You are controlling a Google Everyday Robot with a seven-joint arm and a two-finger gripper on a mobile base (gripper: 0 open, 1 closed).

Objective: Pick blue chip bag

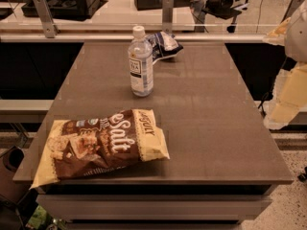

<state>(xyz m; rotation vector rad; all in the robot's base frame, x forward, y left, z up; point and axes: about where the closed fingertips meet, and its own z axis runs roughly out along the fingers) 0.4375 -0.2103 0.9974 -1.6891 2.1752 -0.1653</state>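
Because the blue chip bag (164, 45) is a small, wrinkly foil pouch, I judge it very light, soft, crushable and somewhat slick. A pinch across a raised crumpled fold or an end seam therefore looks safer than a squeeze on the puffed middle. In the camera view it lies at the far edge of the table (206, 109), just behind the water bottle (141, 63) and to its right; whether the two touch I cannot tell. The gripper (291, 97) hangs beyond the table's right side, well apart from the bag; it is fully open.
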